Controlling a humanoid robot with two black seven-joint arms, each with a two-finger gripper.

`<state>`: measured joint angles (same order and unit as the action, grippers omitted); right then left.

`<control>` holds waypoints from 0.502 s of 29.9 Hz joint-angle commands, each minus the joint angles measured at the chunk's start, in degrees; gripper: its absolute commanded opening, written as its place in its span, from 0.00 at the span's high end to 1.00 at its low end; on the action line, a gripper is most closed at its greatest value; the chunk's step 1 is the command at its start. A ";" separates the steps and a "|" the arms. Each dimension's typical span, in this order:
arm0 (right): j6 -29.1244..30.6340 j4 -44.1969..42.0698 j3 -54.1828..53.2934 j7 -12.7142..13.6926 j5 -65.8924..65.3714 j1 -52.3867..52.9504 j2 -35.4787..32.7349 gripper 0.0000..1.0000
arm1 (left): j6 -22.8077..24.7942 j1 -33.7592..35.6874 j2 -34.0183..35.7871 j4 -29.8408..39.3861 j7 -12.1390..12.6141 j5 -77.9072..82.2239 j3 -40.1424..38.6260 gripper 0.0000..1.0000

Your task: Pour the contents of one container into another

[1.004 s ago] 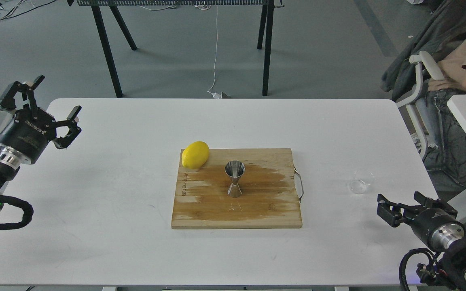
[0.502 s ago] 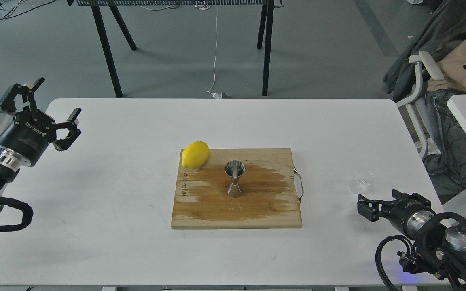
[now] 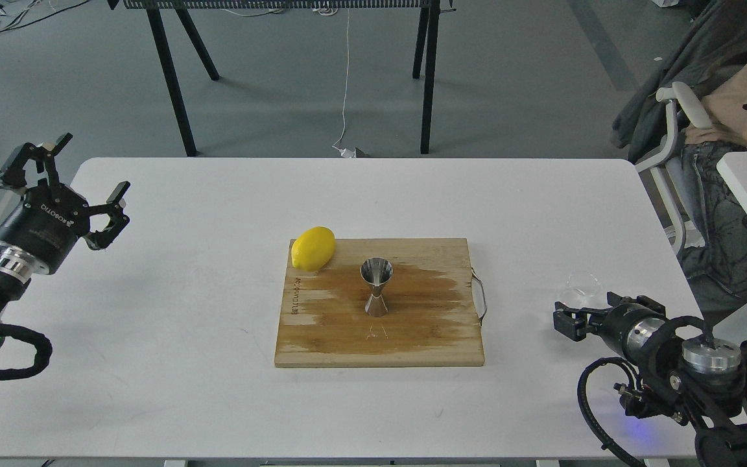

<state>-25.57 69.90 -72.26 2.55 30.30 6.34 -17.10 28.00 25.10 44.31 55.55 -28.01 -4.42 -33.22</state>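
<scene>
**A:** What is laid out in front of the robot?

**B:** A white table [image 3: 218,363] with a wooden cutting board [image 3: 412,337] at its centre. A steel jigger [image 3: 377,287] stands upright on the board, and a lemon [image 3: 312,248] rests on the board's far left corner. The clear glass cup [image 3: 580,285] sits on the bare table, well to the right of the board.

**A:** Where are the grippers?

**B:** The right gripper [image 3: 568,322] hangs low, just in front of the cup, seen from the side, its fingers spread and empty. The left gripper [image 3: 85,185] hovers over the table's far left edge, fingers wide apart and empty.

**A:** What might go wrong?

**B:** The cup is faint against the table and part-hidden by the right gripper. A fingertip meeting its wall off-line would likely push or tip it. The jigger's narrow waist and small mouth look easy to topple or miss when pouring, spilling onto the board
</scene>
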 commanded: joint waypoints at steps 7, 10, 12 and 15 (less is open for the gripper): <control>0.00 -2.04 0.10 0.09 -1.65 1.84 1.89 0.12 | 0.00 -0.22 -0.10 -0.09 0.01 0.11 0.00 0.00; 0.08 -2.13 0.02 0.09 -1.73 2.19 1.89 0.15 | 0.00 -0.31 -0.10 -0.09 0.01 0.11 0.00 0.00; 0.08 -2.40 -0.16 0.00 -1.73 2.19 1.89 0.16 | 0.00 -0.49 -0.10 -0.09 0.01 0.11 0.00 0.00; 0.26 -2.48 -0.51 -0.44 -1.73 2.28 1.98 0.17 | 0.00 -0.49 -0.18 -0.09 0.01 0.11 0.00 0.00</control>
<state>-25.50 67.49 -72.51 2.58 28.58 8.54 -15.16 28.00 24.65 44.21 55.47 -28.01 -4.30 -33.22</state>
